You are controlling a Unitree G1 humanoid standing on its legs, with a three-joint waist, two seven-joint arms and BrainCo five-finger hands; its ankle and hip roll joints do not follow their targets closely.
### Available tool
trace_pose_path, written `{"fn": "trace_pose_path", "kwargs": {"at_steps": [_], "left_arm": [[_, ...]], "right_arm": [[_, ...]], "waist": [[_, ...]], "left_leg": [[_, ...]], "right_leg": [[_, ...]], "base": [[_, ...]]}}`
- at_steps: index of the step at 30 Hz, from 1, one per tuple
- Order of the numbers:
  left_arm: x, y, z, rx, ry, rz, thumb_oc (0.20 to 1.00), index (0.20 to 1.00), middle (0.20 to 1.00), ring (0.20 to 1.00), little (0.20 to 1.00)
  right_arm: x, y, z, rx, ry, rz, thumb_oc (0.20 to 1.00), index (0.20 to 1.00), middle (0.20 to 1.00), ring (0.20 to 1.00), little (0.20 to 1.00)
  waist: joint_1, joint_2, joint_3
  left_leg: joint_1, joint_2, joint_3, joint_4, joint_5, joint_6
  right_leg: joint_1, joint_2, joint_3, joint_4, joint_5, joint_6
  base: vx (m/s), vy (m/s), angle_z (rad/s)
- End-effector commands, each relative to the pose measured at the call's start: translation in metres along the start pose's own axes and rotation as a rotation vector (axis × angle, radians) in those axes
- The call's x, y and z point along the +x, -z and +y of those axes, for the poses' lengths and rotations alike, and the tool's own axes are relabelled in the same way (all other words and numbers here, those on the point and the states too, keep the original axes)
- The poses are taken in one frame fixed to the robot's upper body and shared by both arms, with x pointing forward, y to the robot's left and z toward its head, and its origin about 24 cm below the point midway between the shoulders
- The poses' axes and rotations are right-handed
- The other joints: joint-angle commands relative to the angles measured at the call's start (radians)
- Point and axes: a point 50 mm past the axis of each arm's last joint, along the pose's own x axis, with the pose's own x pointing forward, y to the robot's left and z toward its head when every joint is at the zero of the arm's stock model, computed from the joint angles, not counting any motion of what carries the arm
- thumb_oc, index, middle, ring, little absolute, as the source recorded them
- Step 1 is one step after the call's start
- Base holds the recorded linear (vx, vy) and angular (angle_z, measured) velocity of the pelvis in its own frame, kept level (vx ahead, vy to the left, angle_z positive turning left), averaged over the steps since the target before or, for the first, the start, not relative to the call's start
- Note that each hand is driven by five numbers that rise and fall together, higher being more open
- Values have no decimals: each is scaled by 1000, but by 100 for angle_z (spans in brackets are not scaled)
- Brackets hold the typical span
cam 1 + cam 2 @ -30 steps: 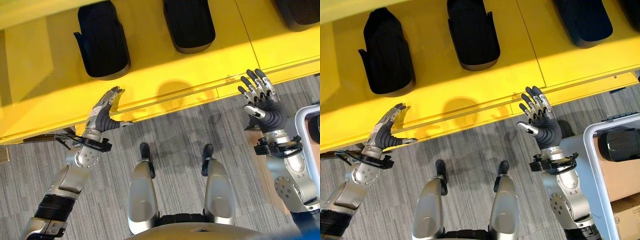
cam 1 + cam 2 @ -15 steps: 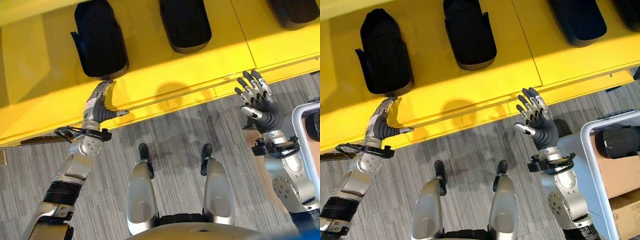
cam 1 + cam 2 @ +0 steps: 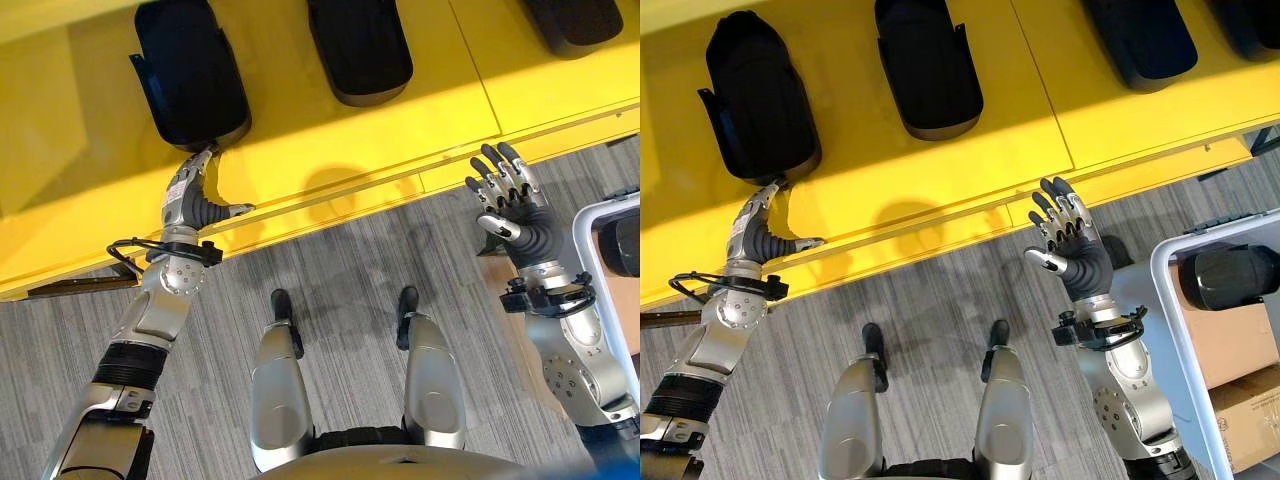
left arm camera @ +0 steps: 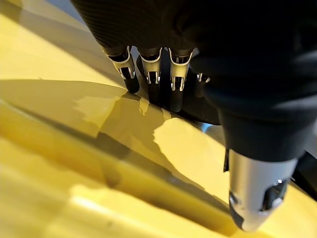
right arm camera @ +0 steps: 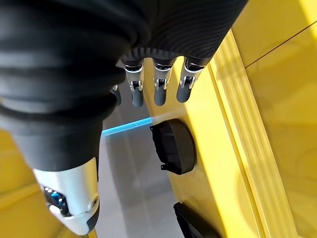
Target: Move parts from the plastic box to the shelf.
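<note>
Yellow shelf carries several black parts in a row. Left hand reaches over the shelf's front edge, fingers straight, tips touching the leftmost black part. Right hand is raised before the shelf edge, fingers spread, holding nothing. White plastic box at right holds another black part.

Black parts on the yellow shelf: four are counted
Plastic boxes: one is seen
Parts in the plastic box: one is seen
Cardboard boxes: two are seen
</note>
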Motion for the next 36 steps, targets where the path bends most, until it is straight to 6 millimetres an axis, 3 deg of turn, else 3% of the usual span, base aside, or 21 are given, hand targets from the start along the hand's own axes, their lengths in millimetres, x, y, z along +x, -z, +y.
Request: {"fn": "trace_pose_path", "kwargs": {"at_steps": [1, 8, 13, 16, 23, 26, 32, 36], "left_arm": [[9, -4, 6, -11, -62, -24, 1000, 1000, 1000, 1000, 1000], [10, -5, 7, -1, -61, -34, 1000, 1000, 1000, 1000, 1000], [-4, -9, -1, -38, 12, -63, 1000, 1000, 1000, 1000, 1000], [-26, -19, -14, -92, 164, -130, 1000, 1000, 1000, 1000, 1000], [-73, -17, -34, -230, 459, -117, 1000, 1000, 1000, 1000, 1000], [-82, -17, -37, -269, 509, -107, 1000, 1000, 1000, 1000, 1000], [-94, -20, -51, -516, 560, -41, 1000, 1000, 1000, 1000, 1000], [-94, -27, -57, -788, 524, 5, 1000, 1000, 1000, 1000, 1000]], "right_arm": [[4, -13, 5, 50, -14, -102, 1000, 1000, 1000, 1000, 1000], [3, -12, 5, 54, -15, -95, 1000, 1000, 1000, 1000, 1000], [4, -13, 4, 51, -10, -99, 1000, 1000, 1000, 1000, 1000], [6, -16, 3, 48, -9, -117, 1000, 1000, 1000, 1000, 1000], [6, -21, 4, 39, -37, -134, 1000, 1000, 1000, 1000, 1000], [6, -21, 4, 34, -43, -132, 1000, 1000, 1000, 1000, 1000], [6, -20, 5, 22, -54, -127, 1000, 1000, 1000, 1000, 1000], [7, -16, 6, 6, -59, -120, 1000, 1000, 1000, 1000, 1000]], "waist": [[-15, -35, -61], [-16, -36, -60], [-11, -29, -59], [0, -22, -54], [15, -8, -51], [19, -4, -50], [22, 12, -56], [22, 32, -80]], "left_leg": [[4, 5, -10, 33, -44, 22], [0, 6, -11, 40, -46, 22], [3, 5, -14, 33, -43, 23], [6, 2, -18, 30, -41, 25], [17, 0, -24, 17, -33, 29], [23, 0, -26, 7, -27, 29], [49, 7, -34, -42, 10, 23], [104, 40, -38, -142, 77, 10]], "right_leg": [[10, -29, -22, 23, -12, -5], [8, -28, -19, 25, -12, -5], [10, -27, -20, 25, -13, -7], [16, -26, -23, 26, -16, -8], [25, -23, -23, 28, -20, -7], [29, -21, -26, 29, -22, -8], [43, -12, -40, 29, -32, -13], [60, 21, -59, 40, -60, -32]], "base": [[4, 4, -5], [1, 1, -1], [0, 0, 0], [0, 0, 0], [-3, -11, 0], [-4, -23, 1], [-12, -65, 3], [3, -120, 10]]}}
